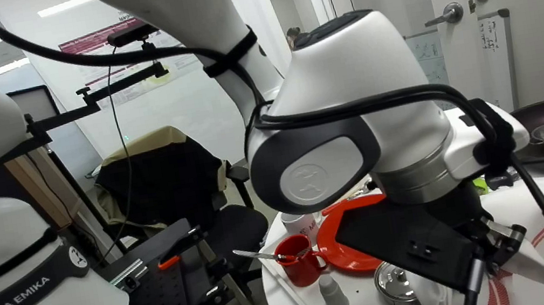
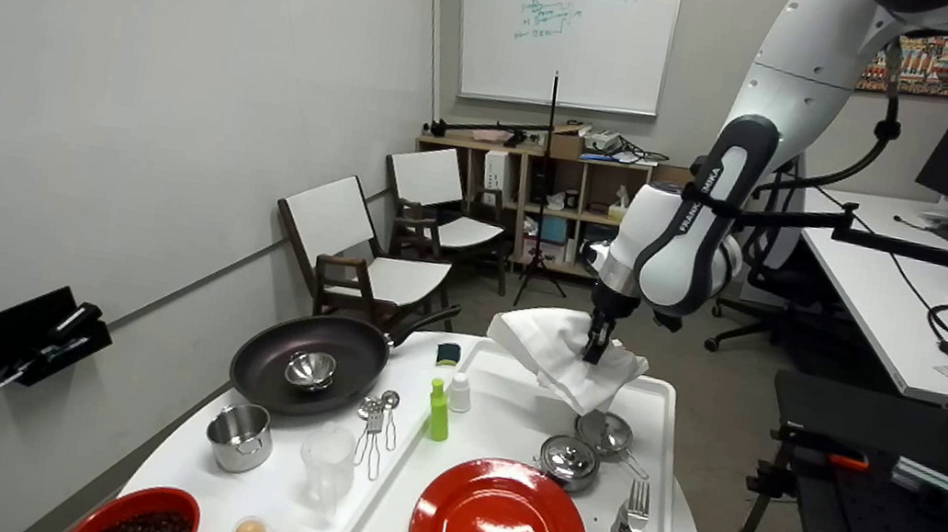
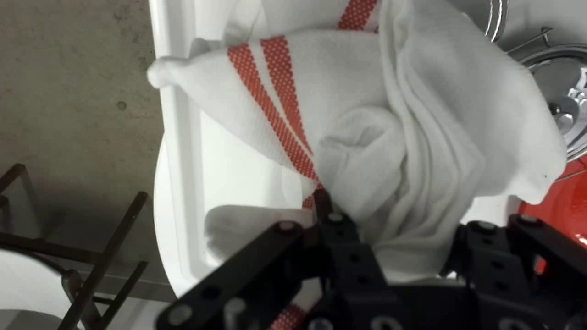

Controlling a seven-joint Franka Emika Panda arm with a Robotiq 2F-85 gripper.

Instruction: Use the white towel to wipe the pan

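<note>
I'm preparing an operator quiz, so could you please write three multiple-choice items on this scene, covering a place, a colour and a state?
1. Relative to the pan, the colander is:
A. underneath
B. inside
C. beside

2. On the white towel, the stripes are:
A. red
B. blue
C. green

3. The gripper is:
A. empty
B. holding a fork
C. holding the towel

1: B, both exterior views show it in the pan.
2: A, the wrist view shows them red.
3: C, the wrist view shows the towel bunched in its grip.
</note>
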